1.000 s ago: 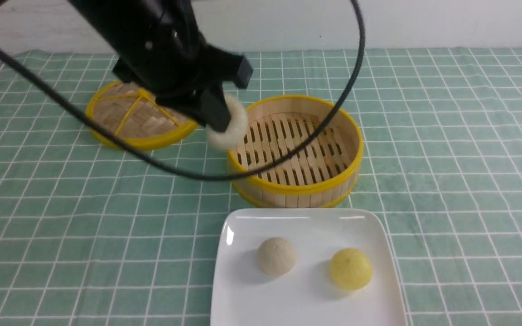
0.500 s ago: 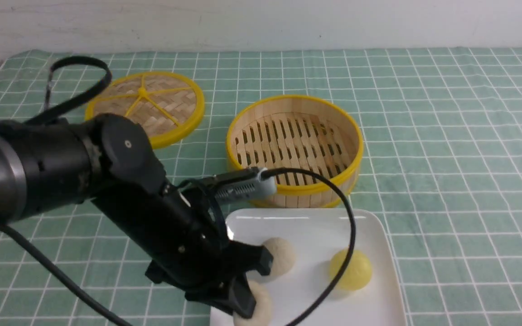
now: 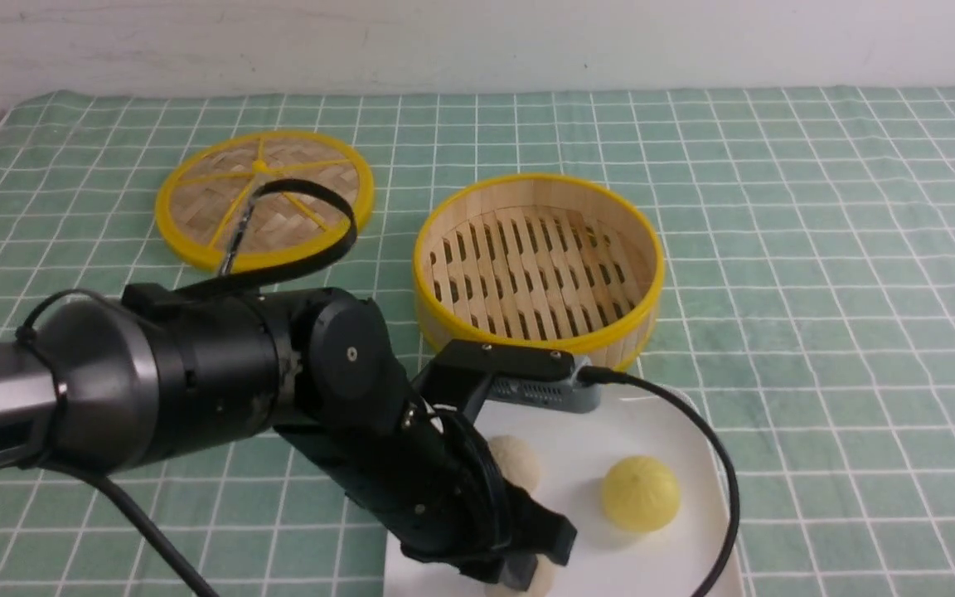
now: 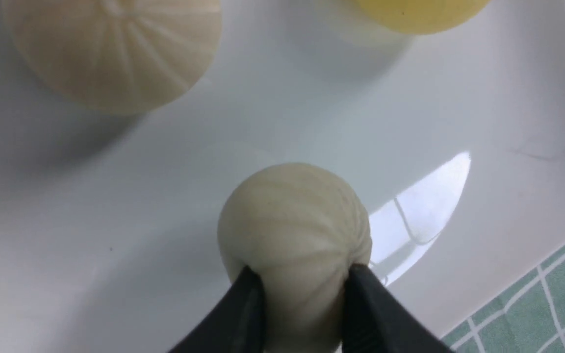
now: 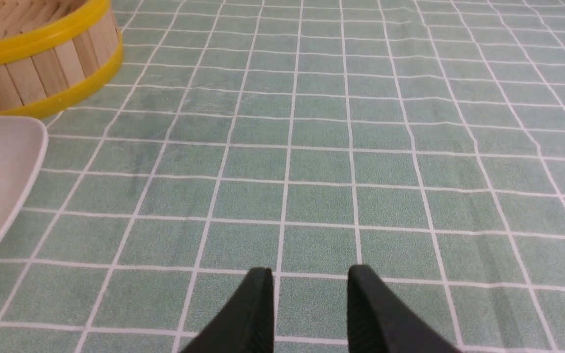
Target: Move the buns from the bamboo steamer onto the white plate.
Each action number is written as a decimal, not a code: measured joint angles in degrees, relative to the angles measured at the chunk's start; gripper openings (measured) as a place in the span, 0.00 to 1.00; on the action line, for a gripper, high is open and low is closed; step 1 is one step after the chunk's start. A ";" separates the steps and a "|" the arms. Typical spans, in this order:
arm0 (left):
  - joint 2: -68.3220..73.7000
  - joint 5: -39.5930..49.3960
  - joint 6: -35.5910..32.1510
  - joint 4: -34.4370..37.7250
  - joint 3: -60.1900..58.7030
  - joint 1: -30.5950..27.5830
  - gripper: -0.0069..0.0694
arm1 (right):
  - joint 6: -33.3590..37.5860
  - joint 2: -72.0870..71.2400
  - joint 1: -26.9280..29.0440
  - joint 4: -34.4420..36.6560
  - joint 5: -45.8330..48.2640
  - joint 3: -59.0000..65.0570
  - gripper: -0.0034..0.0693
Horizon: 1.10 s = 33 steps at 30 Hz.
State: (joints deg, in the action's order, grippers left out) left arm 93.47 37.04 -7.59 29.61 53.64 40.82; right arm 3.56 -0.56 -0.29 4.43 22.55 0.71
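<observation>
The left gripper point(image 4: 303, 274) had its jaws parted by the width of a pale bun point(image 4: 295, 220), with a fingertip against either side, over the white plate point(image 3: 652, 572). A second pale bun point(image 3: 516, 464) and the yellow bun point(image 3: 641, 493) rested on that plate. The right gripper point(image 5: 310, 272) stood open, holding nothing. The bamboo steamer point(image 3: 539, 261) lay beyond the plate.

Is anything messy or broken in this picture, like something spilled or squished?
Nothing looks broken or spilled. The yellow bun sits upright on the white plate. One pale bun looks a bit wrinkled between the left claw's fingers, so maybe it's being squeezed.
</observation>
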 joint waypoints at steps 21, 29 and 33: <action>0.46 7.41 2.36 -8.11 6.44 0.00 0.70 | 0.00 0.00 0.00 0.00 0.00 0.00 0.38; 0.46 10.58 2.40 -7.43 9.41 0.00 0.70 | 0.00 0.00 0.00 0.00 0.00 0.00 0.38; 0.46 7.97 2.40 -6.22 9.47 0.00 0.67 | 0.00 0.00 0.00 0.00 0.00 0.00 0.38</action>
State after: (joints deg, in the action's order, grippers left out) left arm 93.94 45.01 -5.19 23.39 63.11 40.82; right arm 3.56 -0.56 -0.29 4.43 22.55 0.71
